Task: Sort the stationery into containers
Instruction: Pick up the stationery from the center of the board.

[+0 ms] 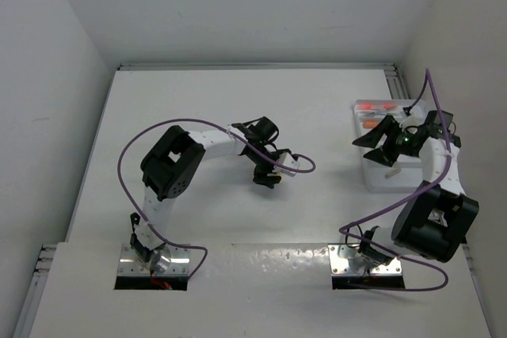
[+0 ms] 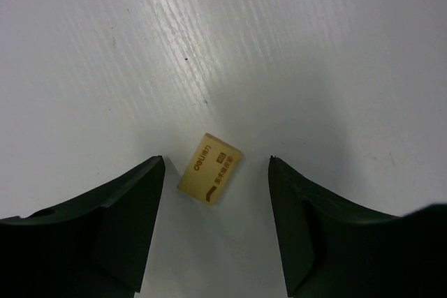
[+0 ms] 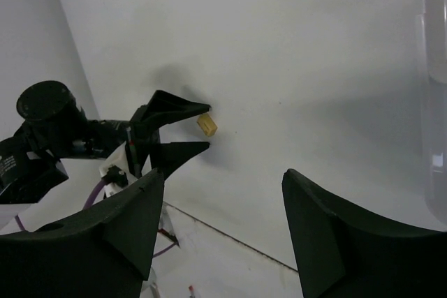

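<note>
Left gripper [image 1: 267, 177] open round a tan eraser; right gripper [image 1: 380, 146] open over the white tray [image 1: 382, 182].

Top view: my left gripper sits mid-frame on the table [image 1: 198, 100], eraser hidden under it. My right one is at frame right over the tray, w/ orange-red pens [image 1: 375, 108] at the tray's upper end. L wrist view: jaws spread, tan eraser [image 2: 209, 178] lies tilted on the table btwn my fingers [image 2: 133, 207], low-ctr, touching neither. R wrist view: my right fingers [image 3: 122, 221] spread at the bottom, nothing btwn them; left gripper & eraser left of ctr.
</note>
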`<state>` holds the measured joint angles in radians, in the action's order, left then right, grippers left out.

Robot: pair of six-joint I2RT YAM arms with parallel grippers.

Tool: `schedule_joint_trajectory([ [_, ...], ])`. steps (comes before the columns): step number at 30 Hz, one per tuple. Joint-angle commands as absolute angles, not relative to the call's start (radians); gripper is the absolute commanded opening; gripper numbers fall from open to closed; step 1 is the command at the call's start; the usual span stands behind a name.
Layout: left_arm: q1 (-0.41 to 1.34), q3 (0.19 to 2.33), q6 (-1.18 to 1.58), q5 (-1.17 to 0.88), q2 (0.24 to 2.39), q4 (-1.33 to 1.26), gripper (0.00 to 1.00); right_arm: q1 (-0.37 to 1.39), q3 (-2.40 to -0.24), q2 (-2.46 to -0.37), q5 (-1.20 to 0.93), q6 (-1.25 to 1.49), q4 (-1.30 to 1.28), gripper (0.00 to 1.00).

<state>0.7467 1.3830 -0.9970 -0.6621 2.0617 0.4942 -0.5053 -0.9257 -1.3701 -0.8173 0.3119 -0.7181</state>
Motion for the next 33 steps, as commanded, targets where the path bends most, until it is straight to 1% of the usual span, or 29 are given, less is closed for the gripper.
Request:
schedule_joint_trajectory([
  [1,0.768,1.408,-1.038,-0.661,2.082,0.486,0.66,-0.494,-0.977,-1.364,-0.864,0.347,-0.727,0.67],
  [3,0.772,1.407,-1.043,-0.652,2.086,0.495,0.58,-0.488,-0.979,-1.362,-0.877,0.368,-0.726,0.67],
  [4,0.775,1.404,-1.042,-0.652,2.088,0.499,0.5,-0.486,-0.98,-1.362,-0.88,0.385,-0.727,0.67],
  [5,0.775,1.401,-1.043,-0.649,2.086,0.499,0.47,-0.482,-0.982,-1.362,-0.884,0.394,-0.726,0.67],
  [6,0.776,1.391,-1.039,-0.644,2.086,0.499,0.41,-0.48,-0.983,-1.361,-0.89,0.403,-0.729,0.67],
  [8,0.778,1.382,-1.029,-0.638,2.082,0.497,0.36,-0.474,-0.983,-1.359,-0.899,0.431,-0.73,0.67],
  [9,0.778,1.37,-1.016,-0.638,2.079,0.492,0.29,-0.471,-0.983,-1.356,-0.907,0.44,-0.73,0.66],
  [11,0.776,1.353,-0.997,-0.64,2.057,0.474,0.21,-0.46,-0.982,-1.35,-0.913,0.462,-0.73,0.66],
  [12,0.776,1.333,-0.97,-0.641,2.037,0.466,0.13,-0.451,-0.982,-1.341,-0.914,0.465,-0.729,0.66],
  [15,0.767,1.307,-0.901,-0.664,1.999,0.446,0.04,-0.439,-0.982,-1.321,-0.911,0.462,-0.727,0.66],
  [18,0.735,1.273,-0.766,-0.709,1.915,0.393,0.0,-0.405,-1.006,-1.299,-0.913,0.449,-0.729,0.66],
  [20,0.718,1.215,-0.625,-0.716,1.823,0.289,0.0,-0.367,-1.017,-1.287,-0.911,0.446,-0.716,0.65],
  [23,0.696,1.123,-0.487,-0.701,1.669,0.149,0.0,-0.313,-1.029,-1.276,-0.902,0.489,-0.657,0.65],
  [25,0.69,1.117,-0.428,-0.707,1.603,0.123,0.0,-0.266,-1.032,-1.275,-0.902,0.532,-0.606,0.65],
  [26,0.687,1.152,-0.376,-0.731,1.6,0.152,0.0,-0.249,-1.035,-1.281,-0.899,0.547,-0.559,0.65],
  [28,0.666,1.16,-0.303,-0.764,1.579,0.123,0.0,-0.203,-1.054,-1.295,-0.905,0.578,-0.525,0.64],
  [33,0.64,1.198,-0.14,-0.813,1.563,0.084,0.0,-0.14,-1.071,-1.359,-0.992,0.673,-0.416,0.6],
])
